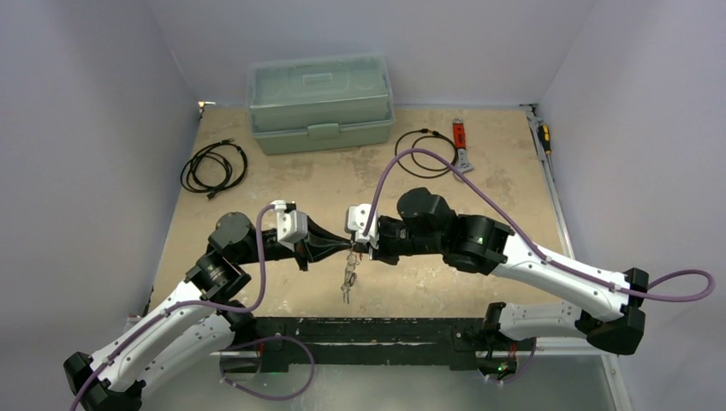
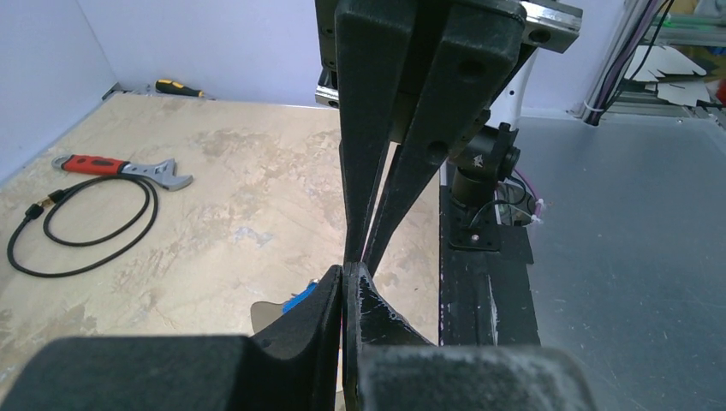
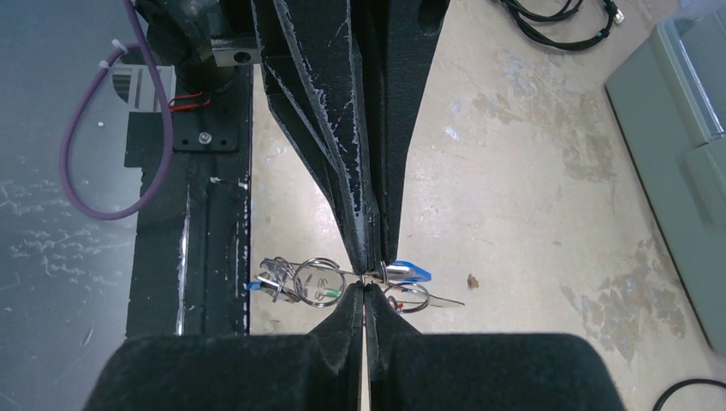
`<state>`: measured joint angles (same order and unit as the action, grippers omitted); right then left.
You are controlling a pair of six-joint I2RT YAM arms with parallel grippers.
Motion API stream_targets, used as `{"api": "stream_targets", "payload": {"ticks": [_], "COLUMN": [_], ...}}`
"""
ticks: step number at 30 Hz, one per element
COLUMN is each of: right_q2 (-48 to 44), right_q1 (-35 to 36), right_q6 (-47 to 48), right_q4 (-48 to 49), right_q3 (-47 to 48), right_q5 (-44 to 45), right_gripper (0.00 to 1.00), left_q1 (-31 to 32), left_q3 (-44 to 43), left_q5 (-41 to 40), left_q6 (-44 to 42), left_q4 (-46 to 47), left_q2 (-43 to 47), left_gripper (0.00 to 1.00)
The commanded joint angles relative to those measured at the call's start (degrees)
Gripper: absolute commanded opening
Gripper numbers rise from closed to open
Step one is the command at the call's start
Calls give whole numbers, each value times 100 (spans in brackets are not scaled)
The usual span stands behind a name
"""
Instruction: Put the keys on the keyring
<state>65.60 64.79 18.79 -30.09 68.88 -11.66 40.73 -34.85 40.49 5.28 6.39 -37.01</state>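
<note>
Right wrist view: tapered matte-black left gripper (image 3: 371,261) and right gripper (image 3: 364,295), both clamped tip-to-tip on thin silvery keyring (image 3: 330,272).

White-and-black arms (image 1: 171,325) trail purple cables (image 1: 477,188) (looped) — fingers (image 3: 402,128) black, tapered.

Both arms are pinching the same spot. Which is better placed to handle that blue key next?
Right, narrowly, I'd guess. The left gripper and right gripper are both shut tip to tip on the keyring, but the right wrist camera shows the blue key plainly; the left's sees a sliver.
</note>
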Motion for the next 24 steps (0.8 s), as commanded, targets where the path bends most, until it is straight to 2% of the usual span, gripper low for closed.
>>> {"api": "stream_targets", "payload": {"ticks": [1,16,24], "right_q2": [-210,-354,-276], "right_q1": [-37,-37,-37], "right_q6": [51,-18,-215], "right_q4": [143,113,-46], "right_q3": [225,145,61], "right_q5": [-64,-109,-736], "right_gripper": [0,0,0], "left_q1": [71,94,93], "left_q3": [20,-16,-126], "left_q5": [132,-4,-905], "left_q6": [-55,-133,-367], "left_q4": [201,91,-259], "left_q2": [56,86,134], "left_gripper": [0,0,0]}}
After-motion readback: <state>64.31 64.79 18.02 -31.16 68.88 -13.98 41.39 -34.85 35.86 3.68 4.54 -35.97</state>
